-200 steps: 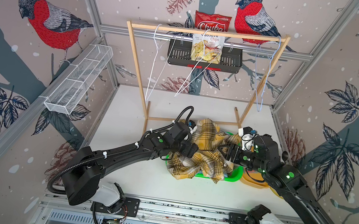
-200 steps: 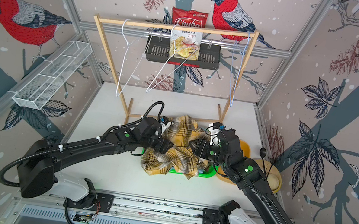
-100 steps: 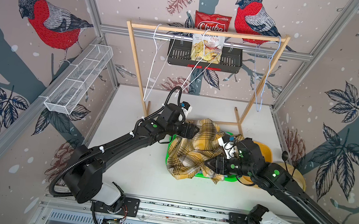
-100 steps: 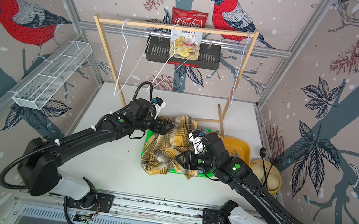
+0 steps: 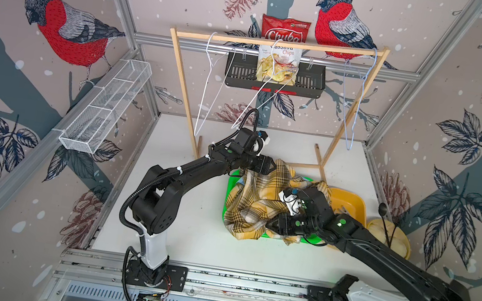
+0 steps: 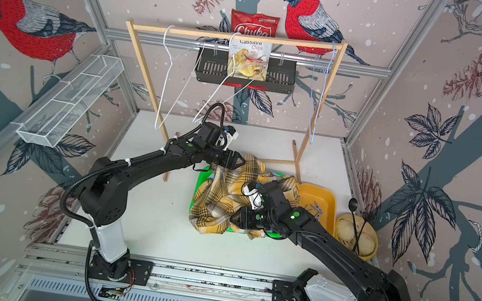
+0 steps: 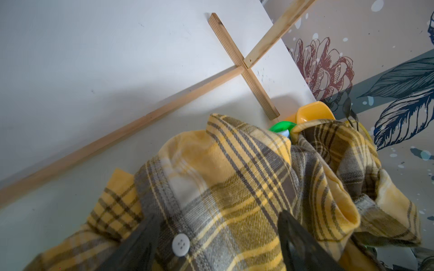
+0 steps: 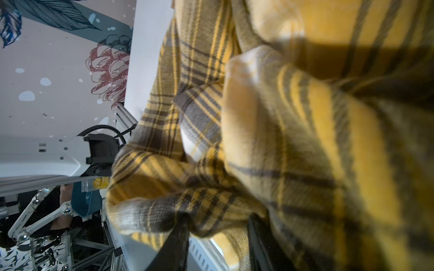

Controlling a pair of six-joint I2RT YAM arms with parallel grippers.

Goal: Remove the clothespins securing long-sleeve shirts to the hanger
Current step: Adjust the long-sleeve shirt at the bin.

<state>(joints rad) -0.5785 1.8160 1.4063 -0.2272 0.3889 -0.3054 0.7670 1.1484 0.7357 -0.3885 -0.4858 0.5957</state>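
A mustard-yellow plaid long-sleeve shirt [image 5: 258,200] lies heaped over a green tray [image 5: 231,180]. My left gripper [image 5: 273,167] is at the shirt's far left edge. In the left wrist view it [image 7: 216,234] stands open, with the button placket lying between its wide fingers. My right gripper [image 5: 269,223] is at the shirt's near edge. In the right wrist view it [image 8: 219,234] is part open around a thick fold of plaid. Several clear clothespins [image 6: 317,208] lie in the yellow tray [image 6: 328,198]. The wire hangers [image 5: 210,87] on the rack hang bare.
The wooden rack [image 5: 276,43] stands at the back, and its foot bar [image 7: 131,126] runs just beyond the shirt. A black basket with a chips bag [image 5: 278,62] hangs behind it. A wire basket [image 5: 106,103] is on the left wall. A yellow bowl with black spoons [image 5: 390,235] is at the right.
My right gripper has moved from the shirt's right side to its near edge, and its fingers have narrowed around the cloth. My left gripper has drawn back to the shirt's far left edge.
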